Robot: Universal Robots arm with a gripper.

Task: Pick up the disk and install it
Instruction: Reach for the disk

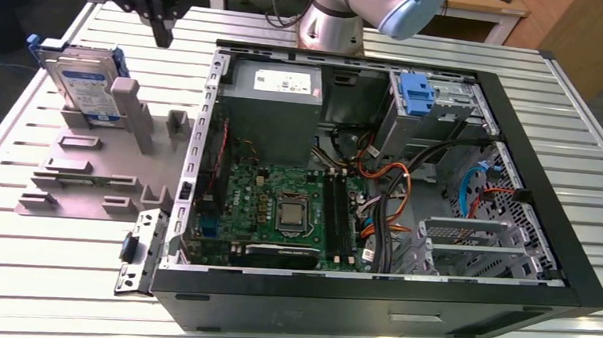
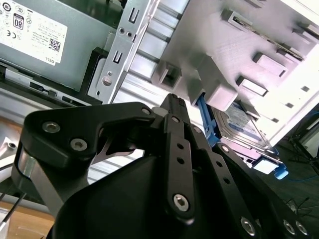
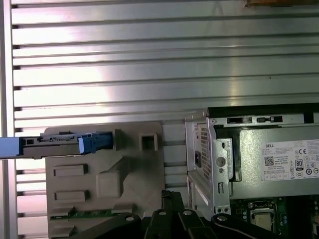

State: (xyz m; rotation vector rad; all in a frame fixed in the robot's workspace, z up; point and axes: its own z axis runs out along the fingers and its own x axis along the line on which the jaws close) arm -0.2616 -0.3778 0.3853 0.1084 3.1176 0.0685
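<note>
We see the gripper (image 1: 163, 31) above the worktop (image 1: 22, 278), fingers drawn together on nothing. The disk (image 1: 81, 81) stands on edge in the grey fixture (image 1: 91, 176), below the gripper toward the exterior view's left. Its top edge runs square to the computer case (image 1: 377, 303). It is silver with a white-and-blue label and a blue carrier.

The disk (image 3: 50, 143) — clipped by the first wrist view's edge.

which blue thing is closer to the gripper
The disk, upright in the grey holder outside the case, near the gripper; the bare blue latch sits inside that case.
</note>
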